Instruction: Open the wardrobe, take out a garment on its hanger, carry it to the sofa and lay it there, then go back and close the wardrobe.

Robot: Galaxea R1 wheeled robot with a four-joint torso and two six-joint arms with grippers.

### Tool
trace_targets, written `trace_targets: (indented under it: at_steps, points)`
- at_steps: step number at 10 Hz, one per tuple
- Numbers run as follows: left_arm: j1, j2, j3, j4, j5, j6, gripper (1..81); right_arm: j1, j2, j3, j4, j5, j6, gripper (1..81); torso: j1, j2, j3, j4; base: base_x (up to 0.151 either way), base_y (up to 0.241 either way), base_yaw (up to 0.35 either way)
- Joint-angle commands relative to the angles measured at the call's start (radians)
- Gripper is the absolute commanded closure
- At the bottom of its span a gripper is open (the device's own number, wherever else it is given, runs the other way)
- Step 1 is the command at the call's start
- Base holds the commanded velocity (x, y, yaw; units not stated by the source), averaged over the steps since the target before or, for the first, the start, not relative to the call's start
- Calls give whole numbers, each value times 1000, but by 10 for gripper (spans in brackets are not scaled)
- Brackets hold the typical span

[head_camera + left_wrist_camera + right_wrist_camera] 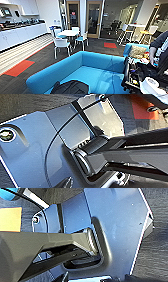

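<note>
The garment (71, 88), a black heap, lies on the near end of the sofa's seat at the bottom edge of the head view; its hanger cannot be made out, and the bundle is too crumpled to give a long axis or heading. The sofa (96, 66) is bright blue, its low curved back wrapping the far side and its seat running from lower left to right across the view. Just right of it stands a person (158, 47) with a control rig, one hand (152, 55) hanging down. Behind that lies a smaller blue seat (130, 48) with a patterned cushion (137, 52). Farther off, white chairs (61, 45) ring a white round table (68, 33) on dark carpet with orange patches (18, 68). A long white counter (21, 33) runs along the left wall. Whether either gripper is spread or closed cannot be told from the wrist views.
</note>
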Motion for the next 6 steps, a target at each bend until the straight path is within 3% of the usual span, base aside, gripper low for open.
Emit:
trace_targets:
  at_steps: [1,6]
  points:
    - [-33,-2,-2,10,27,0,10,21,1,-1,-6,-50,0,10,0,0,0,0,0,0,0]
    - [-33,-5,-3,4,30,-1,10,21,1,-2,-5,-50,0,10,0,0,0,0,0,0,0]
